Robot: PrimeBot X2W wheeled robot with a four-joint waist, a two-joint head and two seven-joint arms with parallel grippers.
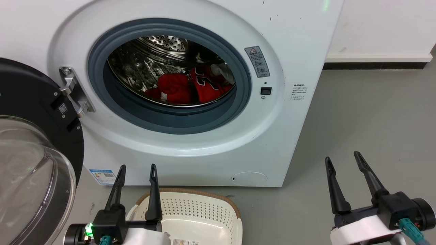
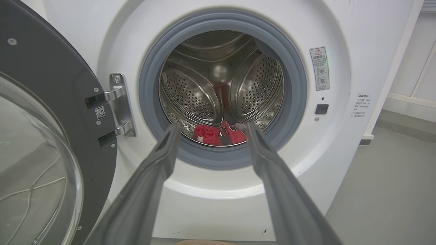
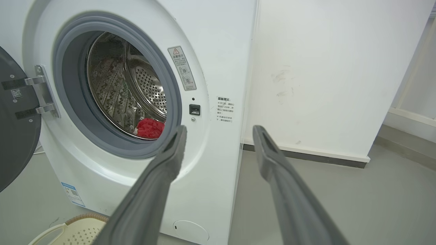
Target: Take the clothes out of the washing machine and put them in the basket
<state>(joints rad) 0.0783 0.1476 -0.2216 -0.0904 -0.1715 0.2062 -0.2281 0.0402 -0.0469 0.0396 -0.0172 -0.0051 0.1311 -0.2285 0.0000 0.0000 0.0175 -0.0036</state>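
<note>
Left gripper (image 1: 138, 166): yours is spread open with nothing between the fingers. The tips point at the front of the machine and touch nothing.
Right gripper (image 1: 342, 156): same deal, fingers apart and empty, hanging over the grey floor (image 1: 357, 119), well off to the right of the left one.
Basket (image 1: 204, 194): right under your left gripper and poking out just to its right, sitting on the floor near the foot of the machine. It's well to the left of your right gripper.
Washing machine (image 1: 204, 163): dead ahead of your left gripper. Your right gripper lines up with its right front corner instead.
Door (image 1: 20, 92): swung wide open, off to the left of your left gripper, glass bulge facing you.
Clothes: both lie at the bottom of the drum (image 1: 163, 44), past the grey rim (image 1: 170, 119), beyond your left fingertips. In the left wrist view they show between the two fingers.
Plain red garment (image 1: 173, 86): bunched up on the left.
Jersey (image 1: 207, 88): touching it on the right, lettering and white trim showing.
Wall (image 1: 381, 27): white, ahead of your right gripper, beside the machine.
</note>
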